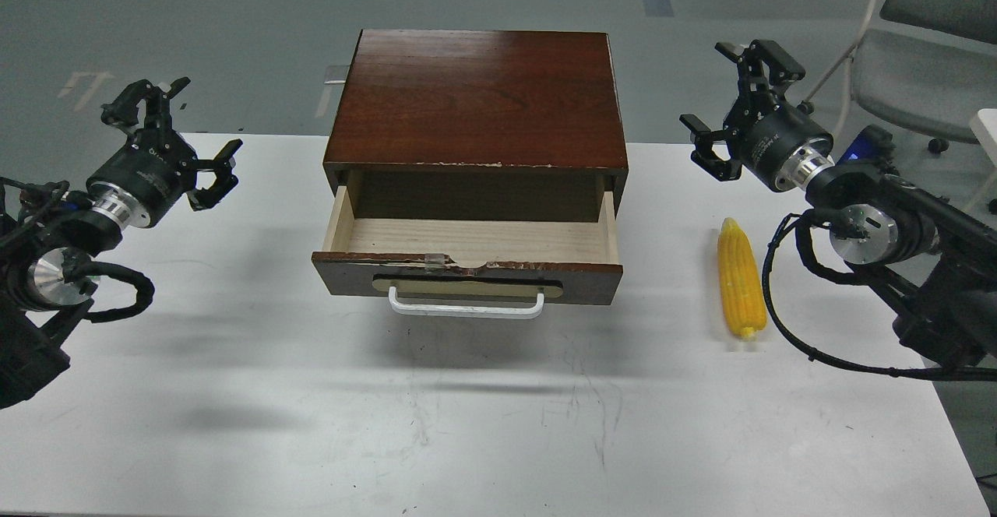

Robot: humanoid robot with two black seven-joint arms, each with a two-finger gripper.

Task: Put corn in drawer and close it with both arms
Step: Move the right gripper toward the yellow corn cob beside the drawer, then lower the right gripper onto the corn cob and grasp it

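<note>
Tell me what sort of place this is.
Likely a robotics lab or test room: a plain white table on a grey floor with tape marks, office chairs behind, and a lone drawer and corn staged between two arms.

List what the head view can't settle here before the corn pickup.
- Drawer: back of its inside is shadowed under the cabinet top.
- Corn: underside faces the table.
- Right arm and left arm: bases cut off by the frame edges.
- Chair: cropped at the right edge.
</note>
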